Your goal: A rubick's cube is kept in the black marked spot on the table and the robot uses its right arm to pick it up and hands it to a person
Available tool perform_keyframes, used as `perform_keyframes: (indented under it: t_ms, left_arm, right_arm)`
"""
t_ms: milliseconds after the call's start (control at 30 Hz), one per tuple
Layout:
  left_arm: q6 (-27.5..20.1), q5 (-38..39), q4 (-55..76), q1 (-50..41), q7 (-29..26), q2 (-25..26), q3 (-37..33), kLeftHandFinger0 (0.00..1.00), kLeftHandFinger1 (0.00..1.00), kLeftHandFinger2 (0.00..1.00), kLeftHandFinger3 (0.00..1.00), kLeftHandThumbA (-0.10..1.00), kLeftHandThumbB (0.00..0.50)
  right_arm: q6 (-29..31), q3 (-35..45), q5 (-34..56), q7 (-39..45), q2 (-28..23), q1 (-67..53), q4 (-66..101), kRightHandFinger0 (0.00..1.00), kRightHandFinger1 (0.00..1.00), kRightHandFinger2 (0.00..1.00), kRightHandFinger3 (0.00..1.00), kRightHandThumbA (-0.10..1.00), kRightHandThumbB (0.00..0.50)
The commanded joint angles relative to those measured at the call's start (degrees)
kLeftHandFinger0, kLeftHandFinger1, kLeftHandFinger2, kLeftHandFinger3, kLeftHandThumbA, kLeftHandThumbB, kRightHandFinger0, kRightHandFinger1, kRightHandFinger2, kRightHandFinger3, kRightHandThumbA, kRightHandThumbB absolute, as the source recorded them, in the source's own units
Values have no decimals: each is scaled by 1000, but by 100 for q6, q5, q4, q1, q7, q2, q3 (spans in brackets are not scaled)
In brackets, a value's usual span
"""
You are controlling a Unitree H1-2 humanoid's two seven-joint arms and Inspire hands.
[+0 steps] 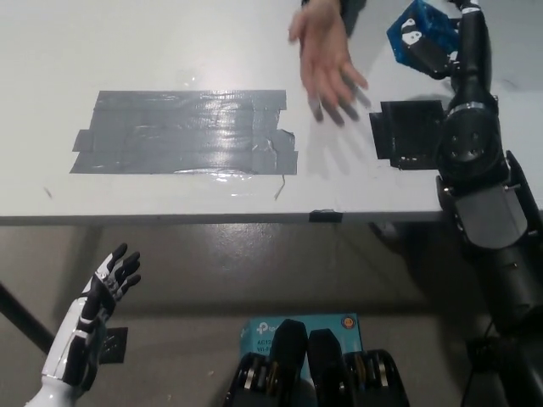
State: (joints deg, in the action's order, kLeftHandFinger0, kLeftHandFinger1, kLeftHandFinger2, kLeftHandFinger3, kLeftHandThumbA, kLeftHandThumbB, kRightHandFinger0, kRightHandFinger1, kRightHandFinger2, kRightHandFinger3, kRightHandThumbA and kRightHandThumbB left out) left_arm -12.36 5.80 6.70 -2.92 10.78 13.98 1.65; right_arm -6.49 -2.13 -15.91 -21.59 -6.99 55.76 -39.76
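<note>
Cube clasped in black right hand beside person's open hand; partly legible "tp-link" writing on the teal box.

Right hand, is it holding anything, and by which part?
The right hand holds the blue cube by its lower right side, above the table. The left hand holds nothing.
</note>
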Motion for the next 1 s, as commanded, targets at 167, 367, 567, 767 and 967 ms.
perform_keyframes:
  t_ms: [167,367,567,767,967]
  left_arm:
    - [-72,-139,181,71,57,87,-39,1000,1000,1000,1000,1000,175]
    - [-38,-124,186,113,57,89,-44,1000,1000,1000,1000,1000,165]
    - [-18,-147,244,138,57,91,-47,1000,1000,1000,1000,1000,160]
    - [-28,-143,218,193,61,91,-50,1000,1000,1000,1000,1000,160]
    - [-1,-165,207,259,73,113,-62,1000,1000,1000,1000,1000,164]
  right_arm:
    - [629,-77,-63,-183,107,898,-522,14,447,840,938,-100,181]
    - [837,-196,-111,-267,246,1165,-1007,0,448,845,902,-100,186]
    - [973,-474,-292,-462,461,1509,-1741,1,467,878,927,-100,183]
    - [1102,-659,-252,-447,595,1759,-2507,27,524,901,976,-100,193]
    - [1181,-883,-288,-405,689,1928,-3293,21,497,889,883,-100,227]
